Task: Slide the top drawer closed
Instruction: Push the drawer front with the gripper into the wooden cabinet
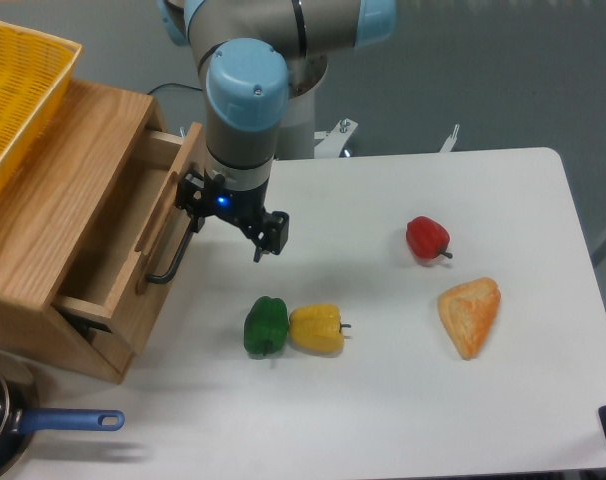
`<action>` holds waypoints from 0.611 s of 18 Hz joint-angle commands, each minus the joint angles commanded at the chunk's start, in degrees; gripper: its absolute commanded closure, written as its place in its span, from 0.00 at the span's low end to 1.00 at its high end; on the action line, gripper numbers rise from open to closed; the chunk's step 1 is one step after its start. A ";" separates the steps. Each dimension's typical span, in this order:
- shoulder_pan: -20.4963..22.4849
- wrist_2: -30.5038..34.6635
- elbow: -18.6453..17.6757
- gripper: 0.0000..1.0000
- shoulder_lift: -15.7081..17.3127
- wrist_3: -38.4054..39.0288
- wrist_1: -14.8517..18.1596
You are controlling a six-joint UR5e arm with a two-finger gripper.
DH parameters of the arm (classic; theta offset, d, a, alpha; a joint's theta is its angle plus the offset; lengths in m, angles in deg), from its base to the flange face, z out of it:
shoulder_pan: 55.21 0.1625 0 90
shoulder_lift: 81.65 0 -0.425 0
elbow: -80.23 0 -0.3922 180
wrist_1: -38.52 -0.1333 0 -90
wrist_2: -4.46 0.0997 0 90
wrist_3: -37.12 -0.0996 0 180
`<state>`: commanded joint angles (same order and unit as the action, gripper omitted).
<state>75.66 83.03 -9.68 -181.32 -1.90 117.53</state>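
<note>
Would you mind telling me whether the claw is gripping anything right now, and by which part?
Nothing appears to be gripped: the claw is beside the top drawer, near its black bar handle, seemingly pushing. It is open.
</note>
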 joint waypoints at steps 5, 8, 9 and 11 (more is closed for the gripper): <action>-1.32 0.00 0.00 0.00 0.09 0.00 0.00; -2.20 0.00 0.17 0.00 0.17 0.09 0.00; -2.38 0.00 0.09 0.00 0.61 0.09 0.00; -2.82 0.00 0.09 0.00 0.79 0.09 0.00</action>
<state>72.85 83.03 -9.59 -180.53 -1.81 117.53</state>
